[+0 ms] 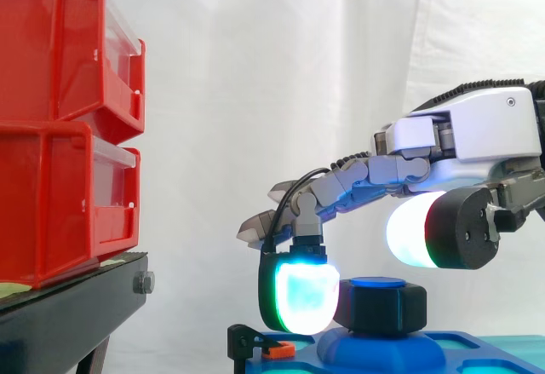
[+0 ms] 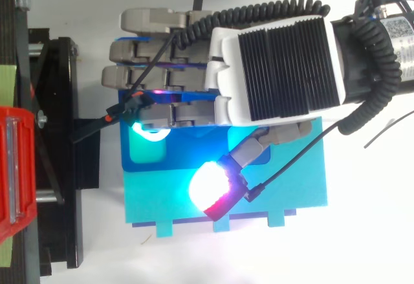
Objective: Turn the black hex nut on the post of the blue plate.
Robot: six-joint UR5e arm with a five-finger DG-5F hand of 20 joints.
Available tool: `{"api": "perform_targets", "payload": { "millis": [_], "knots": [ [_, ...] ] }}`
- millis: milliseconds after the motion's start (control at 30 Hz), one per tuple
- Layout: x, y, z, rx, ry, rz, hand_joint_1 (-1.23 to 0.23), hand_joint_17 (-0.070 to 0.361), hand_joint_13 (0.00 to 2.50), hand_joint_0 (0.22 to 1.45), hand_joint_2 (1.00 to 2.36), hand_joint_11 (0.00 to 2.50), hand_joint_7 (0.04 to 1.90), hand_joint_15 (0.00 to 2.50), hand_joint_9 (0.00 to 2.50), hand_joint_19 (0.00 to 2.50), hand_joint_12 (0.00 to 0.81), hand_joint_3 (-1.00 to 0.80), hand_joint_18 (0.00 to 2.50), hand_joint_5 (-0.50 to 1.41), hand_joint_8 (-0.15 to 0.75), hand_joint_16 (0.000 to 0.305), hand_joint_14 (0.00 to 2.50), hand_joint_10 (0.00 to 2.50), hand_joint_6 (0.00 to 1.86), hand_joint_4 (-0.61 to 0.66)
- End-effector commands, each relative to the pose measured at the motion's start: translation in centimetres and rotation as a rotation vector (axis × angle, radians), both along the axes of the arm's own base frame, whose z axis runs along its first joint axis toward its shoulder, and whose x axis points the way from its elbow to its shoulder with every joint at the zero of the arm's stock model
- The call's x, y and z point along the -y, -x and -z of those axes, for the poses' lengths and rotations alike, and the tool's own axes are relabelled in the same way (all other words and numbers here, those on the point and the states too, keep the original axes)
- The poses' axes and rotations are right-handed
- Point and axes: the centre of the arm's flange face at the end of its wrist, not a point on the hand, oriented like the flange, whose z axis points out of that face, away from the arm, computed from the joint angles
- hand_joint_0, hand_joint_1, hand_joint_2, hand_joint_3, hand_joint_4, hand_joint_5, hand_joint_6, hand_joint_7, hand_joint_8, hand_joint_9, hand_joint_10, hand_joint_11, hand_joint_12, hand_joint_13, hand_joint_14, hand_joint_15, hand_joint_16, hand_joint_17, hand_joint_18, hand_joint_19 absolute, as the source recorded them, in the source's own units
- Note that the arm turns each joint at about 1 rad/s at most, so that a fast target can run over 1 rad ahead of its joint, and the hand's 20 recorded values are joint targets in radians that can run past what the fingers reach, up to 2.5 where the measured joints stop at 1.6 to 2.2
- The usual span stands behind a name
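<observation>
Well left of the hand (image 1: 477,135), two stacked red bins (image 1: 60,118) sit on the black stand (image 1: 77,306), contents hidden. The hand is spread loosely. One bent fingertip (image 1: 302,297) touches the left side of the black hex nut (image 1: 383,306), which sits below the hand on the blue plate (image 1: 451,353). The thumb (image 1: 409,229) is raised above the nut.

Open air between stacked red bins (image 1: 60,127) on black stand (image 1: 72,310) and hand (image 1: 477,140), one of the fingers (image 1: 302,297) against bin-side face of black hex nut (image 1: 383,306)

Grey-and-white hand (image 1: 477,135), ribbed black back panel (image 2: 284,70), glowing white-cyan fingertip pads (image 1: 302,297)
</observation>
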Motion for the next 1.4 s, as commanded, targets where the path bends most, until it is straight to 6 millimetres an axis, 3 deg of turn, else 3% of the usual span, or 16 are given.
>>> {"api": "perform_targets", "payload": {
  "millis": [0,667,1367],
  "knots": [
    [-0.1,0.1,0.1,-0.007,0.000,-0.004,-0.21,0.115,0.28,0.46,1.00,0.00,1.14,0.04,0.20,0.00,0.351,-0.50,0.00,-0.19,0.220,0.051,0.00,0.00,0.50,0.18],
    [1.1,0.2,-0.1,0.005,0.001,-0.007,-0.22,0.114,0.29,0.46,1.00,0.00,1.18,0.04,0.21,0.00,0.349,-0.50,0.00,-0.19,0.218,0.051,0.00,0.00,0.52,0.18],
    [4.8,1.0,-0.2,0.026,0.009,-0.028,-0.25,0.114,0.29,0.46,1.00,0.00,1.17,0.04,0.21,0.00,0.347,-0.50,0.02,-0.19,0.217,0.051,0.00,0.00,0.52,0.18]
  ]
}}
